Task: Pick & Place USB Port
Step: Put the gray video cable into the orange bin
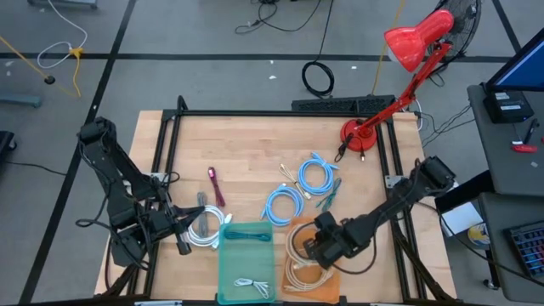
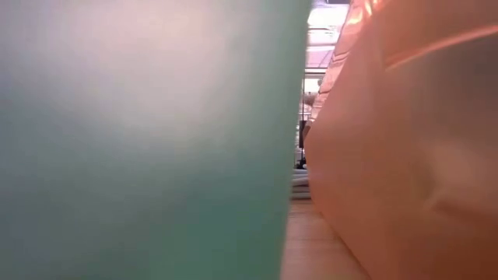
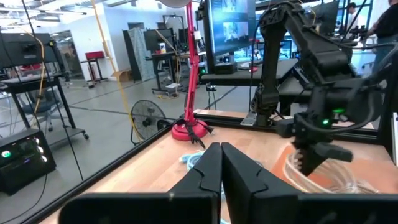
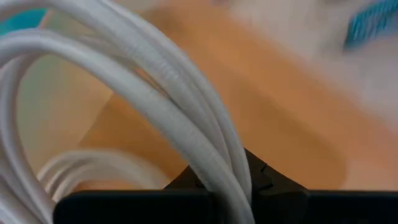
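Observation:
An orange bin (image 1: 296,228) stands at the table's near edge, right of a green bin (image 1: 224,274). My right gripper (image 1: 309,248) hangs over the orange bin, shut on a white coiled cable (image 4: 143,74). The left wrist view shows that gripper (image 3: 311,160) above the pale loops (image 3: 333,180) in the bin. My left gripper (image 3: 221,168) is shut and empty; it points level toward the table's right, beside a white cable coil (image 1: 204,231) lying on the table. A small white cable (image 1: 248,285) lies in the green bin. My right gripper pinches several strands of the white coil (image 4: 219,158) between its two fingers, coming from above and slanting down. The strands run across the fingers, and the loops spread out ahead over the orange bin's floor (image 4: 273,106). Whether they rest on it, I cannot tell.
Two blue cable coils (image 1: 314,177) (image 1: 283,204), a dark red cable (image 1: 216,184) and thin green leads lie mid-table. A red desk lamp (image 1: 371,129) stands at the far right. In the low view the green wall (image 2: 140,140) and orange wall (image 2: 405,155) fill the picture.

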